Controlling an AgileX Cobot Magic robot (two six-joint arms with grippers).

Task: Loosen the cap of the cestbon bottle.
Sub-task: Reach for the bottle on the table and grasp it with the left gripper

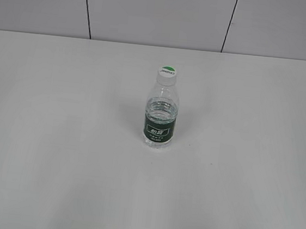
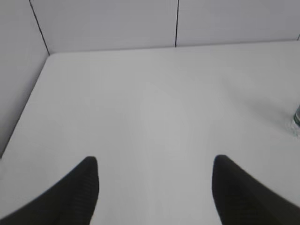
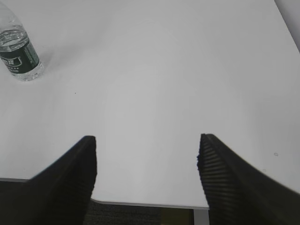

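A small clear plastic water bottle with ribbed shoulders and a dark green wrap label with white lettering (image 1: 160,113) stands upright near the middle of a plain white table (image 1: 50,153), its small round white screw cap with a half-green top (image 1: 167,73) seated on the neck. Water fills the bottle to about the shoulder. Neither arm appears in the exterior view, and nothing touches the bottle. Seen from the left wrist, the left gripper (image 2: 154,161) hangs over bare tabletop with its two dark fingers (image 2: 77,194) spread wide, only a sliver of the bottle showing at the right edge. The right gripper (image 3: 147,140) is likewise splayed and holds nothing, above the table's near edge, its ribbed black fingers (image 3: 225,176) well apart from the bottle at upper left. Pale wall panels with dark seams (image 1: 152,13) back the scene.
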